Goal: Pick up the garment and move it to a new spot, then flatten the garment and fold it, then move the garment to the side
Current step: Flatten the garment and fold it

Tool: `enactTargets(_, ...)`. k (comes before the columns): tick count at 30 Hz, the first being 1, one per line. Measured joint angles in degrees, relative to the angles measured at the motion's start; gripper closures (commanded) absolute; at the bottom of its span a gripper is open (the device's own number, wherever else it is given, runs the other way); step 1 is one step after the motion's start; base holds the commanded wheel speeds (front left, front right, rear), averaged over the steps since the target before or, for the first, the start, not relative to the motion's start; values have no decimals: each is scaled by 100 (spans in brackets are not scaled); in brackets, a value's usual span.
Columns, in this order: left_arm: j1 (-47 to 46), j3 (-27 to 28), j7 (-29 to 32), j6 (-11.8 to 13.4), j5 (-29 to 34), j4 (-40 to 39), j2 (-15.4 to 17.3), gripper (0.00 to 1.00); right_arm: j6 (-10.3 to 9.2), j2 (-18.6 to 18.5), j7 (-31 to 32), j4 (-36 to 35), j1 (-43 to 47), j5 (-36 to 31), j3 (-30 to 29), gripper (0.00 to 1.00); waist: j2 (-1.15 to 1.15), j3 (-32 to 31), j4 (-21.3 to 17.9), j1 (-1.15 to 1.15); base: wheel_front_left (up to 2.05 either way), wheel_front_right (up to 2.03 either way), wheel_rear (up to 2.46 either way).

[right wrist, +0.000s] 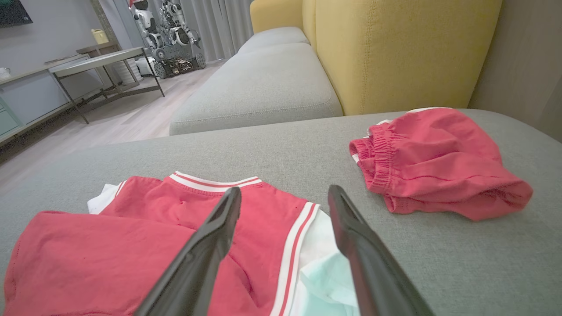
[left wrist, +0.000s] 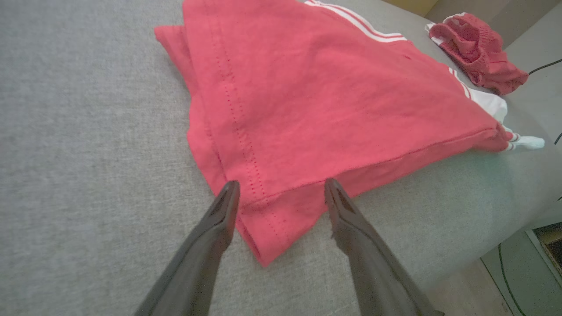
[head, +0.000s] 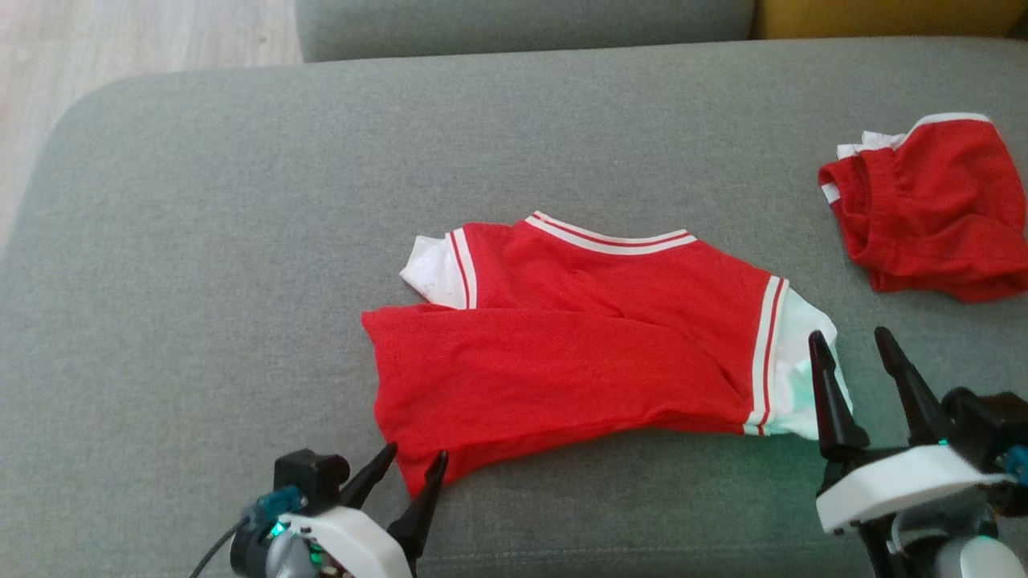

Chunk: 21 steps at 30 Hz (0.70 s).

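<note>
Nearest me, my left gripper (head: 418, 451) and right gripper (head: 849, 334) stand wide, holding nothing, at the near corners of the red garment (head: 562, 353), which lies folded over mid grey cushion (head: 201, 241). I judge folding half done, the sideways move not yet made. Far right: red shorts (head: 932, 209).

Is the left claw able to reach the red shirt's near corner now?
Probably yes: the open left claw sits at the near corner of the red shirt, with nothing between them.
</note>
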Motion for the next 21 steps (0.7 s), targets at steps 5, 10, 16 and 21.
enactTargets(5,-234,-7,-54,-186,-146,504,-103,0,0,-1,-1,15,-135,0,0,0,0,88,-67,0,0,0,0)
enactTargets(10,-376,-10,-99,-250,-234,842,-147,0,0,0,-2,26,-176,16,-5,0,0,148,-106,0,0,0,0)
enactTargets(16,-486,-41,-215,-303,-242,979,-159,52,0,-1,-9,75,-176,51,-33,0,0,151,-102,0,0,0,0)
enactTargets(21,-484,-79,-328,-297,-185,865,-140,100,0,-1,-38,102,-176,52,-60,0,0,122,-76,0,0,0,0)
